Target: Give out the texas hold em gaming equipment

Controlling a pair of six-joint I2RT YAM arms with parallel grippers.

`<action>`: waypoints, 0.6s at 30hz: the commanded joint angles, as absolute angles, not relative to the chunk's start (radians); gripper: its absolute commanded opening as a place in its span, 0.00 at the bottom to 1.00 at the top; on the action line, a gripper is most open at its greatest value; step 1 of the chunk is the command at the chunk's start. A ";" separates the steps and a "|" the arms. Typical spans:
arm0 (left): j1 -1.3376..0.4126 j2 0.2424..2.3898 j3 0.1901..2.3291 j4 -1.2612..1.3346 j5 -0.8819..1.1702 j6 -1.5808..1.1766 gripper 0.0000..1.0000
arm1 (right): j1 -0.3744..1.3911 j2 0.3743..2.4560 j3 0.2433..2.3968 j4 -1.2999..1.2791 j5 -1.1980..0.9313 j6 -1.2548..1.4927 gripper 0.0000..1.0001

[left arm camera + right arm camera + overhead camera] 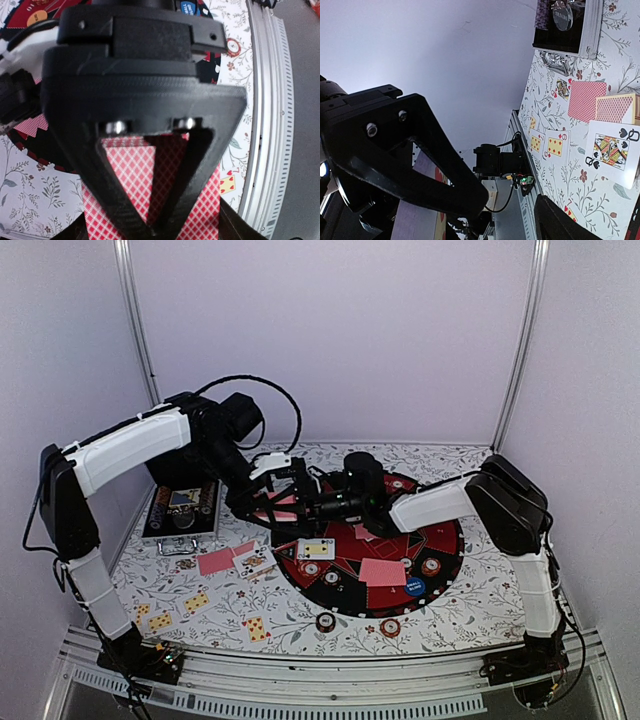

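- Chips (325,621) and face-up cards (255,628) lie on the tabletop (480,610) by the near edge.
- Next comes the round mat (440,540), with a blue button (415,587) and a red-backed card (382,571) on it.
- Over the mat's left side, the left hand (155,227) is pinched tight on a stack of red-backed cards (130,175).
- The right hand (512,200) faces it, fingers wide apart, holding nothing I can see.
- Far back on the left sits the silver case (182,512).
- This looks like dealing: one hand holds the stack, the other takes a card.
- Next, the right hand needs to pinch just one card and pull it free.
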State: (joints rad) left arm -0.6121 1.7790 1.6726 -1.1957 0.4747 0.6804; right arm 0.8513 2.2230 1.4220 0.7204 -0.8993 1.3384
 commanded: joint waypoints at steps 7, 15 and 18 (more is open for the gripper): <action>-0.598 1.763 1.690 -1.196 0.509 0.695 0.21 | 0.793 2.152 1.298 0.681 -0.871 1.313 0.55; -0.597 1.758 1.687 -1.201 0.500 0.695 0.20 | 0.772 2.122 1.271 0.663 -0.871 1.293 0.42; -0.594 1.757 1.682 -1.201 0.500 0.695 0.20 | 0.757 2.094 1.242 0.658 -0.870 1.280 0.39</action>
